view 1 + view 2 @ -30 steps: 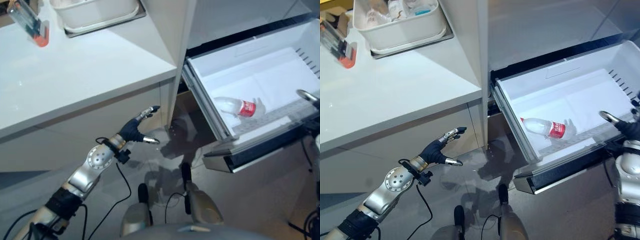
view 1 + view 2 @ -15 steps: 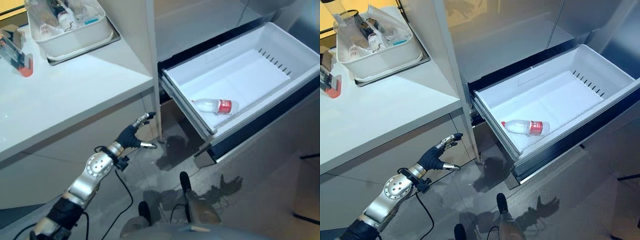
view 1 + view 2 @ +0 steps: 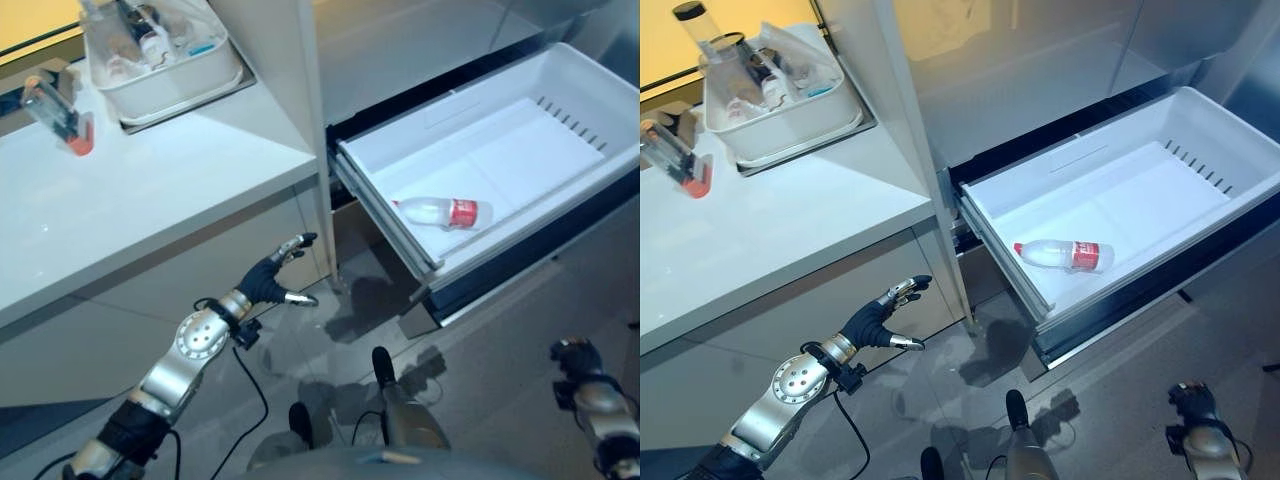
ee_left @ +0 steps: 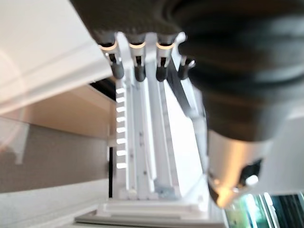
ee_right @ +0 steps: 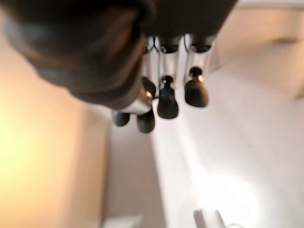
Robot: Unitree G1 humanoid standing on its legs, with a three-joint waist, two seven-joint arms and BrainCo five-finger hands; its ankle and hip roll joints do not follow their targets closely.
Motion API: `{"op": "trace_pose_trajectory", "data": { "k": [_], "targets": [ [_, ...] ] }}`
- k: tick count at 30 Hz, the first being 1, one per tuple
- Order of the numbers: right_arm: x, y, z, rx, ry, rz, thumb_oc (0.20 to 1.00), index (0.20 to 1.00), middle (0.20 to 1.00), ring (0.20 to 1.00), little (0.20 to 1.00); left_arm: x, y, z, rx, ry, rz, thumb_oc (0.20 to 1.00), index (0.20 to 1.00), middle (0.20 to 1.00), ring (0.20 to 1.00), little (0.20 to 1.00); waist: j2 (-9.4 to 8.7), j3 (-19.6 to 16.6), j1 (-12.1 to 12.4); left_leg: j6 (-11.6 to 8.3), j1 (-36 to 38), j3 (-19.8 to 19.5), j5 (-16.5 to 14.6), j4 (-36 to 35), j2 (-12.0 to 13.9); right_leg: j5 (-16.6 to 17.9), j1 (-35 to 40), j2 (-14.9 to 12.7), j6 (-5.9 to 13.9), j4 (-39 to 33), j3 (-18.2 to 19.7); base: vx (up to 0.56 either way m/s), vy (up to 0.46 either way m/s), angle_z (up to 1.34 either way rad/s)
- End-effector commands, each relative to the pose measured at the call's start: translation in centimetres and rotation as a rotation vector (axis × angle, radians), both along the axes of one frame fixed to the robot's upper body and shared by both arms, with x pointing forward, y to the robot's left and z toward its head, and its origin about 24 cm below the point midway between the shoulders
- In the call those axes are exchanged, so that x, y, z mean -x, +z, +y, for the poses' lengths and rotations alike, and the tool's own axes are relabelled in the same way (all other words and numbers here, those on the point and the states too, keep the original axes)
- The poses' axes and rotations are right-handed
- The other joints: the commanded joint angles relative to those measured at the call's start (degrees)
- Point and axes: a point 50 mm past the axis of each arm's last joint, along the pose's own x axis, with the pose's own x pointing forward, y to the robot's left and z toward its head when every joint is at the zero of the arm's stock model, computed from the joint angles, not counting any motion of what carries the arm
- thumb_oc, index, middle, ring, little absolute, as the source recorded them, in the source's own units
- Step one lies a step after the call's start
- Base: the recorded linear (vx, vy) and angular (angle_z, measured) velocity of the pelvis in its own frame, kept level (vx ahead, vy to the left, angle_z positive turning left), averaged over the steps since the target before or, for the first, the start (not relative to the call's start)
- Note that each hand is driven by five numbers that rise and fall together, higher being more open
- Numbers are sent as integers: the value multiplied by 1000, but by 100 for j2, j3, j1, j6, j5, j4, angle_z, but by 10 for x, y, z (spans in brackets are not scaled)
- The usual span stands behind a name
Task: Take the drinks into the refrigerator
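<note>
A clear drink bottle with a red label (image 3: 440,212) (image 3: 1060,255) lies on its side near the front left of the pulled-out white refrigerator drawer (image 3: 500,160) (image 3: 1110,195). My left hand (image 3: 270,280) (image 3: 875,322) hangs open in front of the counter's cabinet face, left of the drawer and holding nothing. Its straight fingers (image 4: 137,66) point toward the drawer's side rail (image 4: 142,142). Low at the right, below and in front of the drawer, is my right hand (image 3: 575,355) (image 3: 1188,398). Its fingers (image 5: 166,102) are curled and hold nothing.
A white counter (image 3: 150,190) runs along the left. At its back stands a white bin (image 3: 165,75) with several items, and a clear container with a red base (image 3: 60,115) lies beside it. A tall white panel (image 3: 290,110) separates counter and refrigerator. Grey floor lies below the drawer.
The camera shifted. My right hand left the drawer's front edge and dropped low to the right. The bottle stays in the drawer. The left hand has barely moved.
</note>
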Motion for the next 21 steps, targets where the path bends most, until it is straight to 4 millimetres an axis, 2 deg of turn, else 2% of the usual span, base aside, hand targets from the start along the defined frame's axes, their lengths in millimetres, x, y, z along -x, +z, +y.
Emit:
{"op": "trace_pose_trajectory", "data": {
  "k": [1, 2, 3, 4, 5, 6, 7, 8, 9, 10, 11, 12, 13, 14, 15, 16, 17, 21],
  "targets": [
    [-64, 55, 23, 86, 159, -209, 200, 200, 200, 200, 200, -6, 20, -2, 42, -6, -93, 1000, 1000, 1000, 1000, 1000, -191, 142, 237, 435, -589, -387, 61, 234, -334, -633, 265, -39, 318, 362, -186, -21, -22, 27],
    [-71, 61, 30, 92, 181, -237, 200, 200, 200, 200, 200, -6, 21, -2, 48, 2, -99, 1000, 1000, 1000, 1000, 1000, -190, 153, 272, 436, -614, -417, 77, 227, -343, -624, 257, -48, 315, 359, -221, -16, -20, 24],
    [-93, 84, 49, 121, 261, -318, 200, 200, 200, 200, 200, -6, 19, -3, 60, 20, -97, 1000, 1000, 1000, 1000, 1000, -198, 188, 398, 436, -670, -479, 117, 225, -352, -610, 250, -57, 311, 346, -306, -16, -21, 19],
    [-94, 84, 50, 121, 262, -319, 200, 200, 200, 200, 200, -6, 19, -3, 60, 22, -98, 1000, 1000, 1000, 1000, 1000, -198, 193, 386, 436, -673, -483, 118, 226, -353, -609, 249, -58, 311, 345, -310, -9, -20, 14],
    [-104, 96, 59, 143, 306, -352, 200, 200, 200, 200, 200, -6, 19, -3, 64, 32, -102, 1000, 1000, 1000, 1000, 1000, -203, 211, 444, 431, -700, -510, 146, 215, -354, -605, 244, -60, 310, 342, -350, -10, -22, 16],
    [-124, 124, 83, 179, 391, -449, 200, 200, 200, 200, 200, -6, 18, -4, 77, 48, -104, 1000, 1000, 1000, 1000, 1000, -224, 245, 585, 426, -773, -569, 188, 209, -355, -589, 213, -74, 305, 336, -420, -10, -23, 13],
    [-124, 124, 84, 180, 392, -450, 200, 200, 200, 200, 200, -7, 19, -4, 78, 50, -105, 1000, 1000, 1000, 1000, 1000, -223, 250, 570, 426, -778, -573, 190, 210, -356, -589, 210, -75, 305, 336, -425, -33, -29, 15],
    [-141, 161, 104, 255, 481, -547, 200, 200, 200, 200, 200, -7, 18, -4, 84, 67, -107, 1000, 1000, 1000, 1000, 1000, -251, 296, 729, 419, -857, -638, 247, 199, -358, -574, 167, -77, 297, 333, -486, -34, -22, 12],
    [-148, 182, 110, 299, 509, -594, 200, 200, 200, 200, 200, -8, 18, -4, 83, 72, -111, 1000, 1000, 1000, 1000, 1000, -272, 315, 781, 414, -902, -682, 271, 195, -363, -565, 148, -79, 292, 329, -518, -34, -22, 17],
    [-149, 183, 110, 301, 511, -596, 200, 200, 200, 200, 200, -9, 19, -4, 86, 75, -114, 1000, 1000, 1000, 1000, 1000, -262, 327, 759, 414, -912, -689, 273, 197, -364, -565, 142, -80, 292, 330, -525, -16, -22, 23],
    [-158, 216, 121, 367, 555, -670, 200, 200, 200, 200, 200, -8, 19, -4, 79, 73, -118, 1000, 1000, 1000, 1000, 1000, -292, 355, 875, 403, -971, -735, 318, 181, -364, -546, 117, -88, 287, 321, -583, -12, -13, 19],
    [-161, 236, 132, 405, 596, -711, 200, 200, 200, 200, 200, -7, 17, -3, 77, 77, -111, 1000, 1000, 1000, 1000, 1000, -308, 368, 942, 395, -995, -765, 348, 167, -361, -539, 106, -83, 284, 318, -614, -12, -13, 14],
    [-162, 237, 133, 407, 599, -713, 200, 200, 200, 200, 200, -8, 18, -3, 80, 80, -114, 1000, 1000, 1000, 1000, 1000, -298, 383, 918, 394, -997, -771, 351, 164, -361, -540, 104, -83, 283, 319, -620, -29, -14, 7],
    [-167, 265, 160, 493, 690, -771, 200, 200, 200, 200, 200, -8, 18, -2, 69, 79, -114, 1000, 1000, 1000, 1000, 1000, -328, 436, 1050, 384, -1062, -838, 406, 143, -366, -534, 72, -83, 275, 325, -661, -23, -12, 15],
    [-168, 267, 162, 496, 694, -774, 200, 200, 200, 200, 200, -8, 18, -2, 72, 83, -118, 1000, 1000, 1000, 1000, 1000, -318, 453, 1020, 384, -1066, -843, 409, 143, -367, -536, 68, -84, 274, 329, -665, -53, -23, 18],
    [-170, 286, 178, 576, 743, -797, 200, 200, 200, 200, 200, -9, 19, -3, 70, 78, -119, 1000, 1000, 1000, 1000, 1000, -342, 507, 1100, 380, -1113, -889, 446, 120, -373, -516, 28, -80, 263, 332, -709, -51, -13, 18],
    [-171, 295, 188, 627, 767, -805, 200, 200, 200, 200, 200, -9, 20, -4, 68, 73, -125, 1000, 1000, 1000, 1000, 1000, -341, 537, 1129, 374, -1151, -918, 466, 114, -368, -505, 5, -82, 259, 320, -733, -57, -18, 9],
    [-179, 308, 214, 711, 802, -800, 200, 200, 200, 200, 200, -11, 21, -8, 73, 72, -133, 1000, 1000, 1000, 1000, 1000, -354, 650, 1204, 349, -1259, -964, 533, 103, -359, -434, -43, -54, 245, 253, -765, -43, -12, 21]
  ]
}}
